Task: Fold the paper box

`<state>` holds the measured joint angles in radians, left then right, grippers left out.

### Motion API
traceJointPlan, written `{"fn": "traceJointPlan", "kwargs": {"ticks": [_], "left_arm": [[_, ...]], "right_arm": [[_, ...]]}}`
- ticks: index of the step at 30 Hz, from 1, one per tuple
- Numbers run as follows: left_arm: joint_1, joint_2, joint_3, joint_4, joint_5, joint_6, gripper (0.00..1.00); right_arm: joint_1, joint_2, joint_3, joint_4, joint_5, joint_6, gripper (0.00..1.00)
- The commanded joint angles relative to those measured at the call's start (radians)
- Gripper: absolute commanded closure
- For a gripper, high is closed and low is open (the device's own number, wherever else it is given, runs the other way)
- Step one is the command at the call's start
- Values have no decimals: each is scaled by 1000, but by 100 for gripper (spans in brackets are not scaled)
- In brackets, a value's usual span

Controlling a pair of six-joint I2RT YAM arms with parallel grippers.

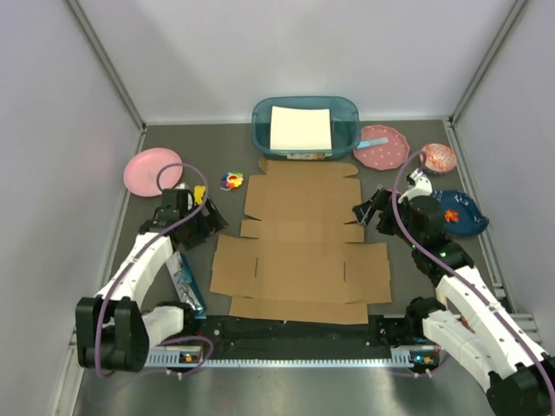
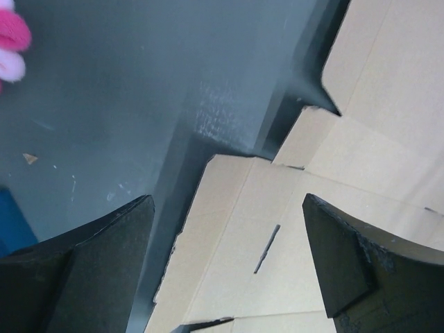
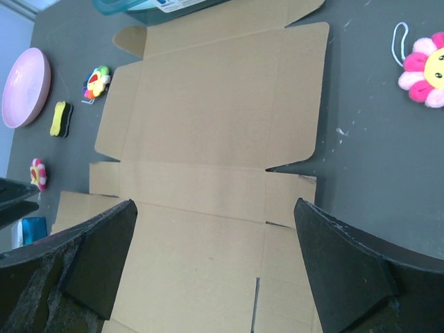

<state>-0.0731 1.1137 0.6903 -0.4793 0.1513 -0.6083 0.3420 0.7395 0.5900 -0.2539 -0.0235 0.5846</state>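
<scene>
The paper box (image 1: 299, 243) lies unfolded and flat in the middle of the dark table, a brown die-cut sheet with flaps and slits. My left gripper (image 1: 211, 224) hovers at its left edge, open. In the left wrist view the left gripper (image 2: 229, 236) has its fingers (image 2: 104, 270) spread over a side flap (image 2: 243, 236) of the paper box. My right gripper (image 1: 366, 211) hangs at the sheet's right edge, also open. The right wrist view shows the right gripper (image 3: 211, 236) wide apart above the paper box (image 3: 215, 118), holding nothing.
A teal bin (image 1: 260, 113) with a white sheet stands behind the box. A pink bowl (image 1: 147, 169) sits at the left. A dotted pink plate (image 1: 386, 149), a pinkish ball (image 1: 439, 157) and a blue plate (image 1: 473, 224) are at the right. A small colourful toy (image 1: 231, 180) and a blue packet (image 1: 186, 282) lie near the left arm.
</scene>
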Motion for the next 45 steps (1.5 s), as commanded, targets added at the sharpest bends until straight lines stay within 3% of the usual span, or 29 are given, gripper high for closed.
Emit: {"fn": "traceJointPlan", "kwargs": {"ticks": [1,10,16,20,21,24,29,34,38,45], "left_arm": [[1,38,-43,1,62,4,7],[1,52,-155,62,126,-2,19],[-19,2,-206,103,223,16,35],[-36,-20,-213,129,254,28,61],[-39,-20,-210,133,269,31,75],[-47,-31,-187,128,323,44,99],[-71,-193,-88,76,317,62,100],[-181,-319,118,80,249,79,100],[-307,-316,283,73,199,104,100],[-413,-298,466,103,309,134,100]], "right_arm": [[-3,-3,1,51,-36,1,3],[-3,-9,-6,56,-39,0,3],[-3,-9,-4,54,-44,-3,3],[-3,-12,7,42,-33,-8,3],[-3,-12,19,38,-32,-11,4],[-3,-20,51,12,-27,-17,4],[-3,-55,119,-39,-29,-12,4],[-3,-98,235,-71,-21,-14,4],[-5,-103,381,-137,-1,-41,5],[-3,-129,643,-246,20,-86,4]]}}
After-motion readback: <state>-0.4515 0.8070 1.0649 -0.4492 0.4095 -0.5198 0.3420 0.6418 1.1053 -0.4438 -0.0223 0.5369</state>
